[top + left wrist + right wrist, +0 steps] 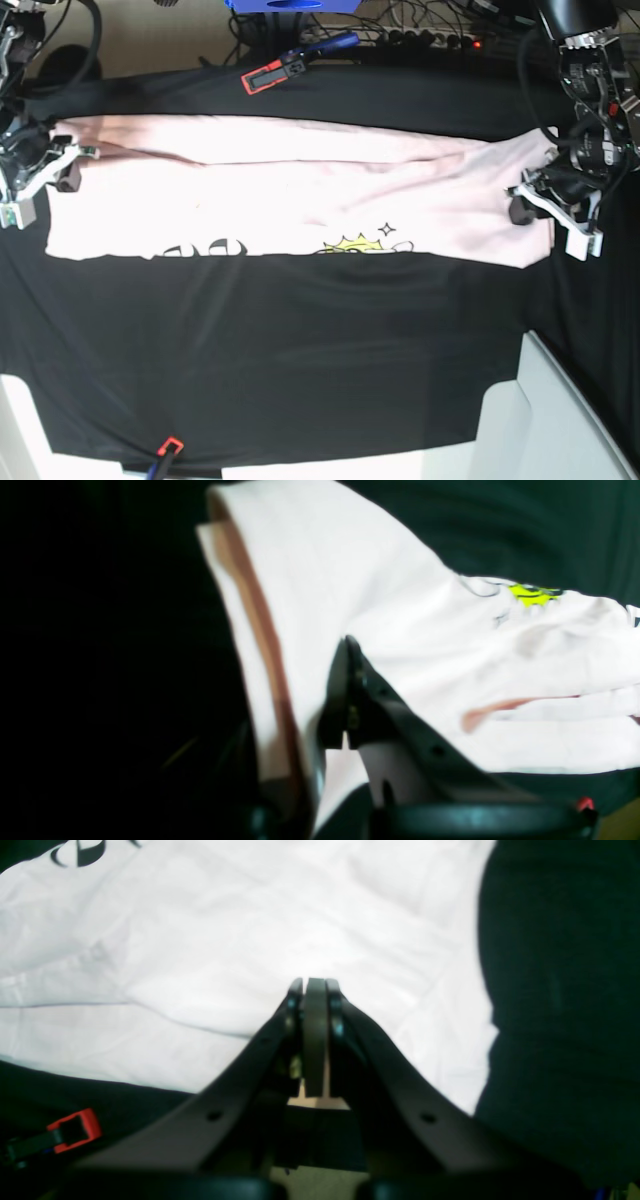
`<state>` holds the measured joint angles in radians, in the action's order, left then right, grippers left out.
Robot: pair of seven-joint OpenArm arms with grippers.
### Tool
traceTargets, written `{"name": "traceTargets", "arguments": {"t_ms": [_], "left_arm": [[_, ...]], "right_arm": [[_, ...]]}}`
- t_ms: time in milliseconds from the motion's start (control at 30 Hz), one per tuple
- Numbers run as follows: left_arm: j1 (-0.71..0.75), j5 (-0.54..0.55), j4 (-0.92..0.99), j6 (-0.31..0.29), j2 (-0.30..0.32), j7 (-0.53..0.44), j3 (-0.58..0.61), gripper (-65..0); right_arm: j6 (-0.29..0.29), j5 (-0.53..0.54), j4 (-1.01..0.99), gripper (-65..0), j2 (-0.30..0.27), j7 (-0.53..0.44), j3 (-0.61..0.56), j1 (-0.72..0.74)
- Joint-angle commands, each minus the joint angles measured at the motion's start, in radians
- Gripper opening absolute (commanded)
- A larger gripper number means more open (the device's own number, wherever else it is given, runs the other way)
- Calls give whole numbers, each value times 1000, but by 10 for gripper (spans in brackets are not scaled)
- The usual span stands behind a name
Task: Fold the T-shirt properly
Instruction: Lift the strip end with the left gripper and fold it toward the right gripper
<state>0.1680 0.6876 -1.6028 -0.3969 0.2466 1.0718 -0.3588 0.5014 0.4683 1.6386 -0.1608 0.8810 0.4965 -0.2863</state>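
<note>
In the left wrist view, the T-shirt (400, 645) is pinched at its folded edge by the left tool (345, 690). In the right wrist view, the right tool (315, 990) is clenched over the T-shirt (225, 940). In the base view, the T-shirt (300, 190) is stretched across the black tabletop (300, 350) between both tools.

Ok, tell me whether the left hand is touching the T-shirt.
Touching. The left wrist view shows the left hand closed on a fold of the T-shirt, pink cloth passing between its fingers with no gap.
</note>
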Motion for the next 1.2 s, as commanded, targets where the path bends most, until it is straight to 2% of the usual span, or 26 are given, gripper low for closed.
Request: {"name": "traceTargets", "arguments": {"t_ms": [0, 233, 400, 633, 800, 967, 1167], "left_arm": [[-6, 14, -37, -6, 1, 6, 1, -650], [-20, 14, -178, -6, -106, 152, 25, -650], [-20, 19, -228, -4, -140, 160, 185, -650], [-32, 13, -219, -3, -224, 160, 327, -650], [-68, 20, -218, 98, -241, 156, 432, -650], [-114, 19, -118, 106, -269, 156, 498, -650], [-153, 19, 40, 106, -298, 153, 518, -650]], "right_arm": [[6, 14, 15, -647, -16, -21, 4, 5], [6, 14, 15, -647, -16, -21, 4, 5], [6, 14, 15, -647, -16, -19, 4, 5], [6, 14, 15, -647, -16, -19, 4, 5], [6, 14, 15, -647, -16, -19, 4, 5], [6, 14, 15, -647, -16, -19, 4, 5], [6, 14, 15, -647, -16, -19, 4, 5]]}}
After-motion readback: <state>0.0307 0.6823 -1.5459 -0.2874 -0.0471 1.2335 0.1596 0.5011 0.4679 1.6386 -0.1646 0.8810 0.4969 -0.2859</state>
